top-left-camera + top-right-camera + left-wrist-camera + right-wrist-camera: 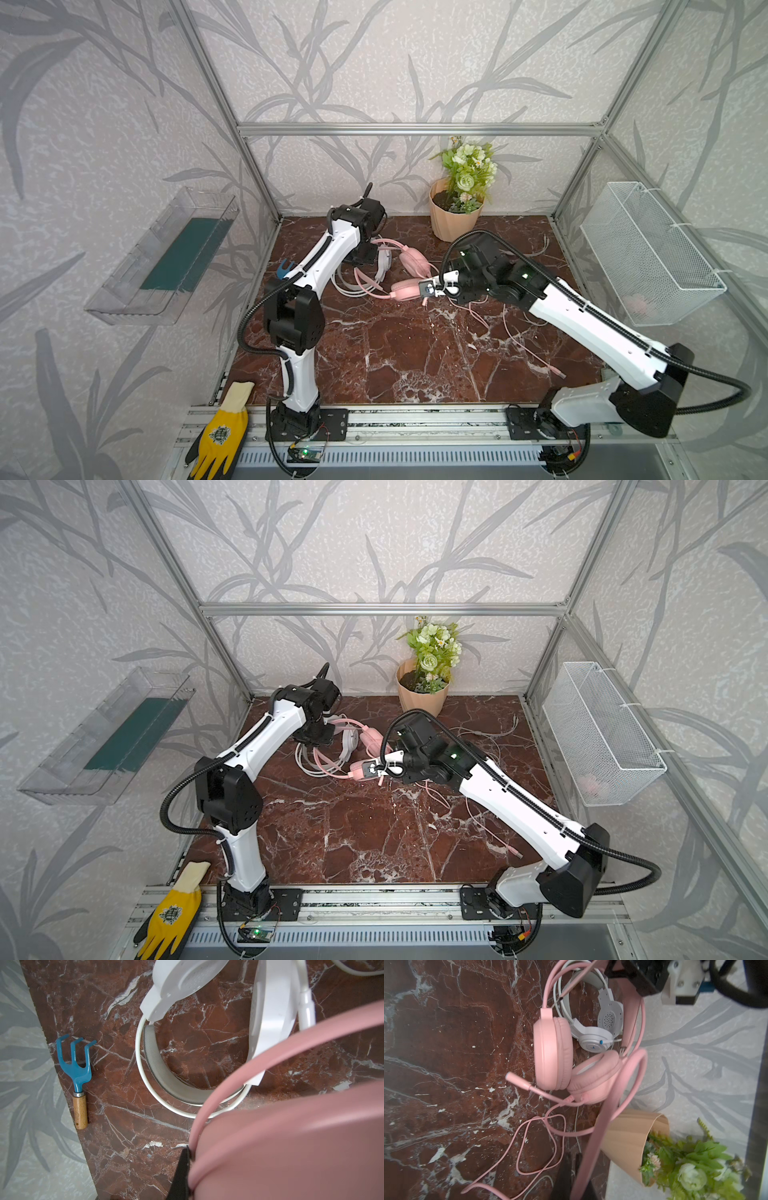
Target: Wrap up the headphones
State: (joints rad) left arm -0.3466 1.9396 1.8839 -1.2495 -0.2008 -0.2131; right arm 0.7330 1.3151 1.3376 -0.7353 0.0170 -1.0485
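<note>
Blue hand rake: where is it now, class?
In a top view the blue hand rake lies at the marble table's left edge, left of the white headset.

The left arm (328, 253) rose from its base, elbow bent and wrist turned downward, and the left end effector (188, 1153) was closed. The right arm (582, 316) stretched low toward the middle. The right end effector (428, 289) was closed too, pointing left.

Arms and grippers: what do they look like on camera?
The left arm and right arm match: white shell links, black joint housings, a ribbed black cable hose looping outside. A green light glows near the right wrist. The right gripper has white finger mounts; the one finger seen in the left wrist view is black.
</note>
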